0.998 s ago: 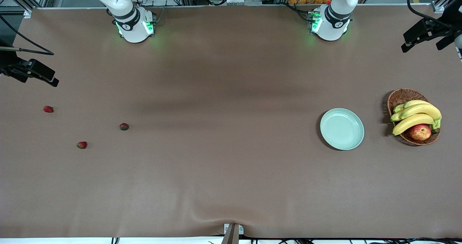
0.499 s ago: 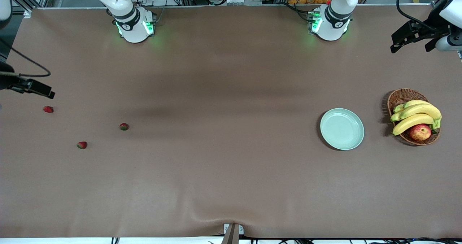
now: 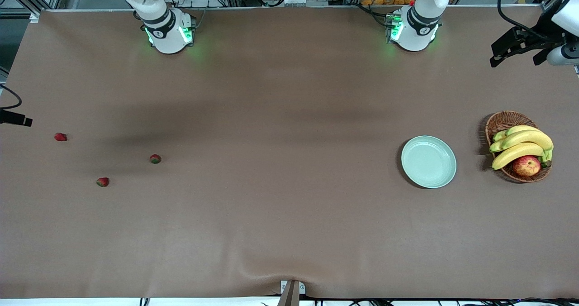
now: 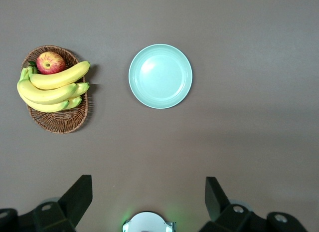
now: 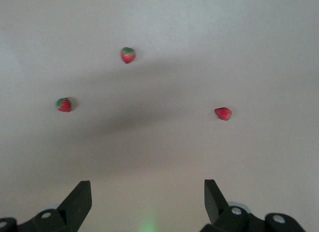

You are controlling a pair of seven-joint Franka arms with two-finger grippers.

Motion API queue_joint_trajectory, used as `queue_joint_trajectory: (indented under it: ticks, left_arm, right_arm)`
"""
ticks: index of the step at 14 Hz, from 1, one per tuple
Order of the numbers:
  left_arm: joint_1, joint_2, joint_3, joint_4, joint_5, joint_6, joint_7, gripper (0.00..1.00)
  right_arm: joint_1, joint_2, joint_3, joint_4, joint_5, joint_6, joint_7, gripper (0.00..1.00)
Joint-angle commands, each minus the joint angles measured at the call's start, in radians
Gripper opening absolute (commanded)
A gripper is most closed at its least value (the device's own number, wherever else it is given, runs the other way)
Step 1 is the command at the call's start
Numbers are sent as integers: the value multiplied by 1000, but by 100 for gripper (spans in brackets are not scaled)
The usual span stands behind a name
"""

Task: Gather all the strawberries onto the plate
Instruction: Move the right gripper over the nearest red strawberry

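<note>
Table (image 3: pixel 289 233): brown cloth, bare between fruit and dish.
Strawberries (image 5: pixel 128 55): three loose at the right arm's end.
Plate (image 3: pixel 428 161): empty, beside basket (image 3: pixel 502 121).
Right gripper (image 5: pixel 144 204): wide, high over berries, likely choosing one.
Left gripper (image 4: pixel 147 204): wide, waiting high behind basket.

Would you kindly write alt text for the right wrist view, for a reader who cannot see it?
Three small red strawberries with green caps lie apart on the bare brown table, seen from above. The right gripper hangs over them with its two dark fingers spread wide, holding nothing.
</note>
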Motion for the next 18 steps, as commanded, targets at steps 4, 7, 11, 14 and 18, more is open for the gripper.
queue_joint_trajectory:
  ticks: [4,7,11,14,18]
  left_arm:
    - [4,5,-4,-17,19,41,-2,100]
    - [4,11,-4,-19,19,66,-2,100]
    - [3,17,-4,-25,20,92,-2,100]
    - [3,17,-4,-27,19,115,-7,100]
    - [4,18,-1,-28,20,129,-10,100]
  right_arm:
    - [-137,20,15,-212,-14,275,-178,100]
    - [-183,94,15,-223,-15,349,-330,100]
    - [-217,198,15,-225,-47,452,-385,100]
    - [-249,272,15,-225,-49,524,-457,100]
    - [-295,364,15,-225,-48,636,-535,98]
